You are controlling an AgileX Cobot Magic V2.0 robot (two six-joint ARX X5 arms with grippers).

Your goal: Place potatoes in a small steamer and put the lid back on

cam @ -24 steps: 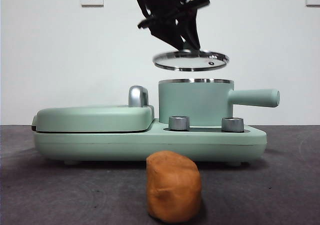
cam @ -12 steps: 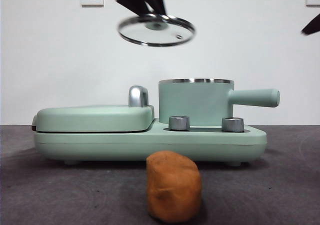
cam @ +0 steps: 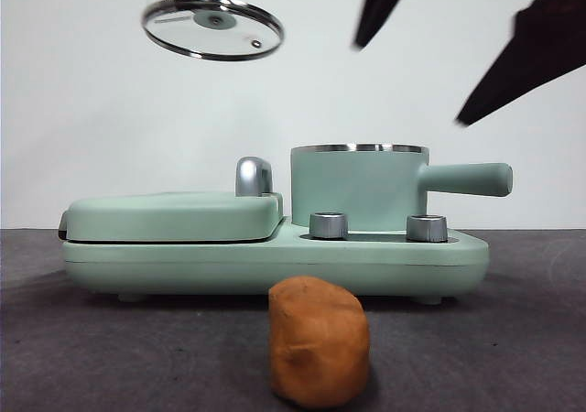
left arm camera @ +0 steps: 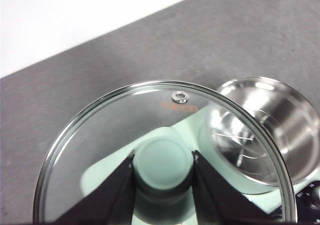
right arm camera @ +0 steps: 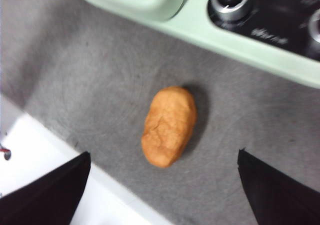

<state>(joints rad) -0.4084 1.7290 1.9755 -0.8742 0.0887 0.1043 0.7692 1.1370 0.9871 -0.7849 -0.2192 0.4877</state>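
At about ten o'clock in the front view, the left pincer [left arm camera: 162, 185] hangs high, clamped on the mint knob of the lid [cam: 212, 27], above the griddle [cam: 169, 217]. The small steamer [cam: 359, 186] stands uncovered at centre. The potato [cam: 319, 341] lies on the grey surface [cam: 513, 339] at six o'clock, untouched. At two o'clock the right pincer [right arm camera: 162, 185] hovers above it, jaws spread wide, holding nothing.

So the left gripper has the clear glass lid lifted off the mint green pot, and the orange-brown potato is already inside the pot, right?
Not quite. The left gripper holds the clear glass lid up, but the orange-brown potato lies on the table before the mint green pot, as the front view shows.
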